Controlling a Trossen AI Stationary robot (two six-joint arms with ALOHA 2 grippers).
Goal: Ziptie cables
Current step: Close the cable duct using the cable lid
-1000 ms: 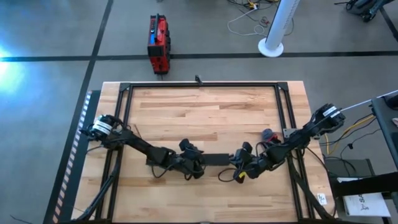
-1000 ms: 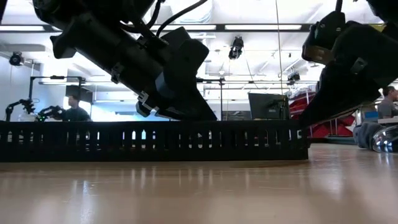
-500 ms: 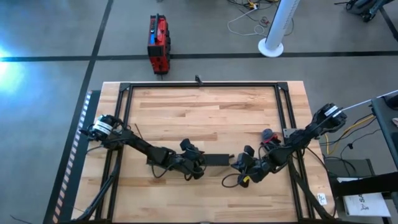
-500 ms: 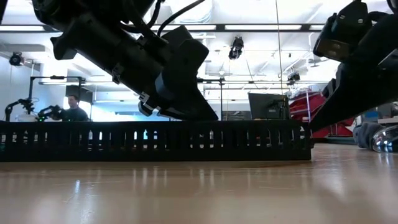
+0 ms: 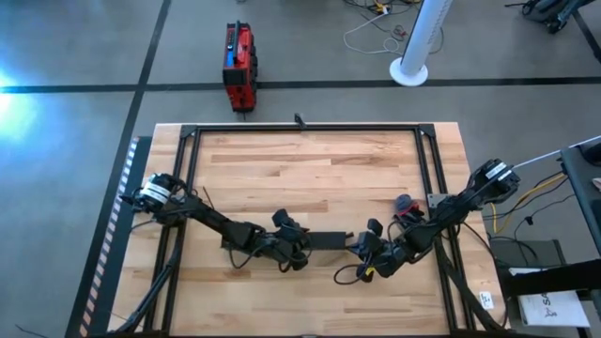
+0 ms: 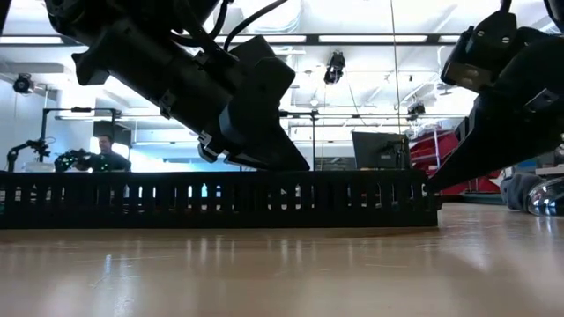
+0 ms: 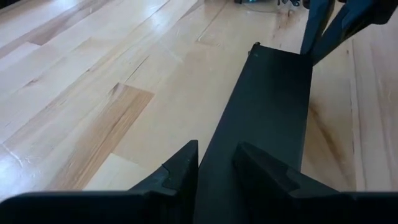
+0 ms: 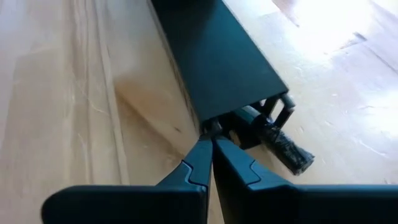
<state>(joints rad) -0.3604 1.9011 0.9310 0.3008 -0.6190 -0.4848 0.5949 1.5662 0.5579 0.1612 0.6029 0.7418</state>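
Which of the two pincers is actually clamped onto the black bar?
The left pincer: its fingers straddle the black bar. The right pincer is pinched shut at the bar's end.

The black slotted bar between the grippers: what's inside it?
At the black slotted bar's open end by the right gripper, a dark bundle pokes out. The flat top cover hides the rest. The left gripper straddles the bar's middle.

Left arm (image 5: 221, 225): dark, jointed links; pale silver collar with dark bands at the base joint; thin black cables looped along the links. Right arm (image 5: 441, 218): same dark build, matching pale banded collar at its base; a yellow spot near the wrist; black cable loop beneath. Fingers (image 7: 177, 171) of both arms: matte black, tapered, stepped ridges on the inner faces.
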